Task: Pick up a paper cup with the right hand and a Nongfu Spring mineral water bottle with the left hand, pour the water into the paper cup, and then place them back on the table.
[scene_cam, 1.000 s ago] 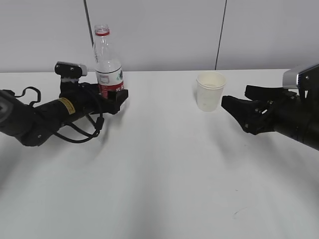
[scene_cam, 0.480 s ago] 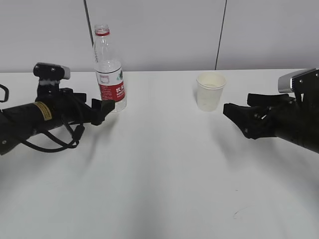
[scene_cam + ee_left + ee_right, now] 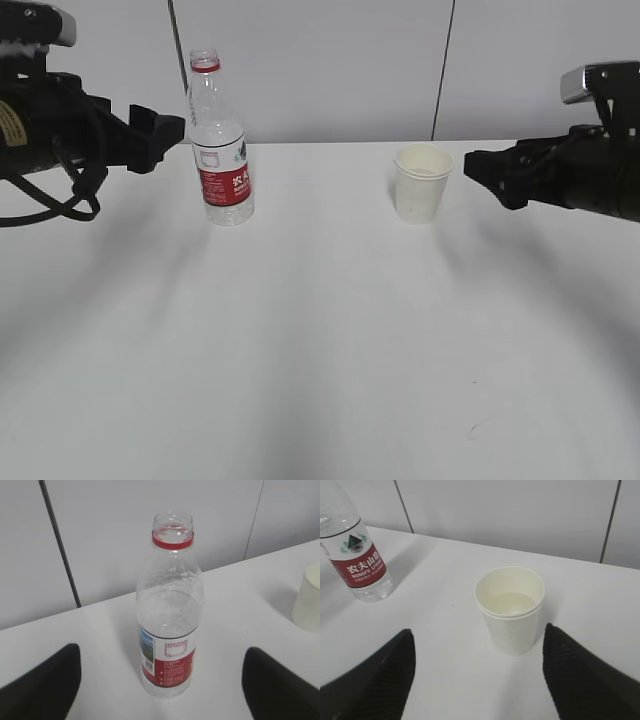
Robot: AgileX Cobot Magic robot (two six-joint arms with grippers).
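The Nongfu Spring mineral water bottle (image 3: pixel 223 165) stands upright and uncapped on the table (image 3: pixel 320 330), left of centre. My left gripper (image 3: pixel 165 138) hovers open just left of it, raised to about shoulder height of the bottle and not touching it. In the left wrist view the bottle (image 3: pixel 170 625) stands ahead between two wide-apart black fingers (image 3: pixel 47 687). The paper cup (image 3: pixel 422 183) stands upright right of centre. My right gripper (image 3: pixel 492 176) is open, to the cup's right and clear of it. In the right wrist view the cup (image 3: pixel 512 615) sits ahead between the spread fingers (image 3: pixel 592 680).
A grey wall with dark vertical seams (image 3: pixel 443 70) rises straight behind the table's back edge. The bottle (image 3: pixel 362 562) also shows at the left of the right wrist view, and the cup (image 3: pixel 307 602) at the right edge of the left wrist view.
The left gripper has drawn back leftward from around the bottle and risen. The right gripper has stayed at about cup-rim level. Bottle and cup have stayed put.
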